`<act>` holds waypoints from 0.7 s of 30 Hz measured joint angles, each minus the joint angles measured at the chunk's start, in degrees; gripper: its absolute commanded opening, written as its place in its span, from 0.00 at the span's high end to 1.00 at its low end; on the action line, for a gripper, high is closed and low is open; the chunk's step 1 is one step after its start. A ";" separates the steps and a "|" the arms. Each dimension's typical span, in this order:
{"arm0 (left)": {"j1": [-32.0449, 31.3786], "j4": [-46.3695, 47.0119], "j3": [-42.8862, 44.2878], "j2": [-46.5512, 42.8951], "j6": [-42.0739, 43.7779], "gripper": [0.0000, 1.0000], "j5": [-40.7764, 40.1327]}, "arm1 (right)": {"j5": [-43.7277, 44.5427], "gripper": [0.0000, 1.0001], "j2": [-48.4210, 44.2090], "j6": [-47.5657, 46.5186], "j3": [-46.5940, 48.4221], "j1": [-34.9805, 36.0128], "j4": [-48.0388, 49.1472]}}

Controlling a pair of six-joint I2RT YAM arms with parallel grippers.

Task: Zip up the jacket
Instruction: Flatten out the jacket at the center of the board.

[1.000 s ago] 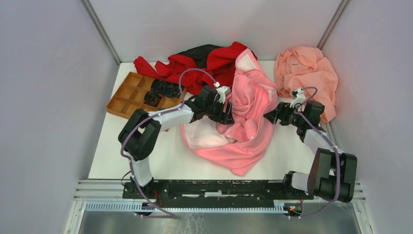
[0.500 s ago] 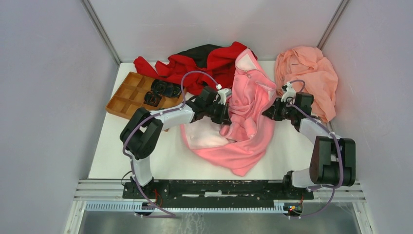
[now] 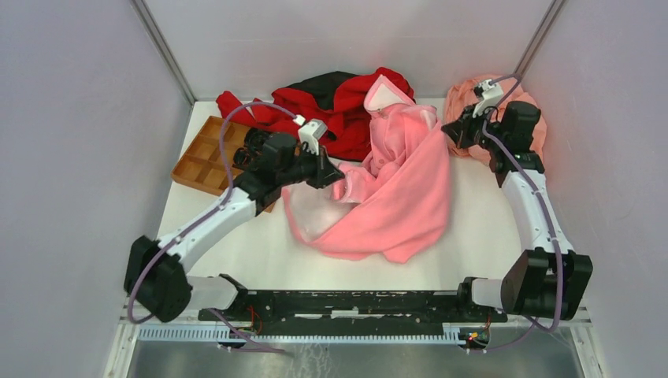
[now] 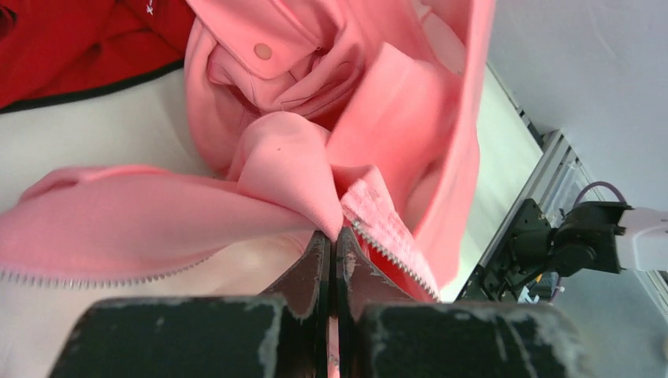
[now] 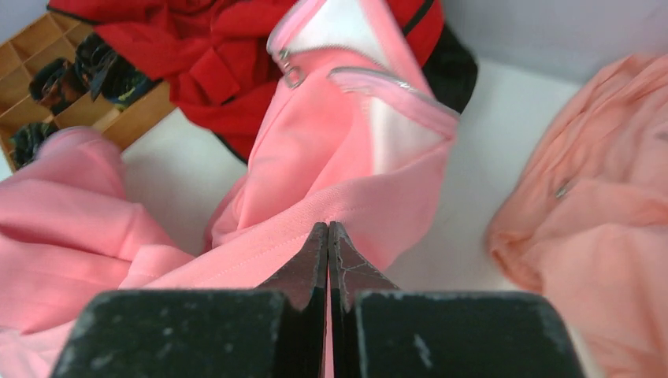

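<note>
An orange-brown plastic tray of square compartments sits at the left rear of the white table, and small black items lie in some of its far cells. The bright pink fleece jacket lies across the table's middle. Its upper end rests against the rumpled red-and-black garment by the back wall. A salmon-peach cloth is bunched in the far right corner. Bare table runs along the near edge and on both sides of the jacket. The left gripper is clamped tight on the jacket's front edge, right beside the zipper teeth. The right gripper is pinched closed on a fold at the jacket's far right side. A second ago both stood open at the heap; since then the arms have drawn apart and the jacket is stretched wider between them.
</note>
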 measured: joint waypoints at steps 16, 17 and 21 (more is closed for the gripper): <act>-0.02 -7.21 -18.40 -29.55 -0.39 0.98 -10.47 | 15.89 1.00 -4.22 -15.85 -4.37 -5.62 -1.05; -0.02 -7.50 -19.74 -29.20 -0.76 0.98 -10.08 | 16.72 1.00 -3.21 -17.09 -5.99 -6.08 -1.05; -0.02 -9.68 -24.46 -28.76 -2.14 0.84 -9.22 | 16.76 0.87 -0.13 -20.81 -10.16 -9.66 -2.47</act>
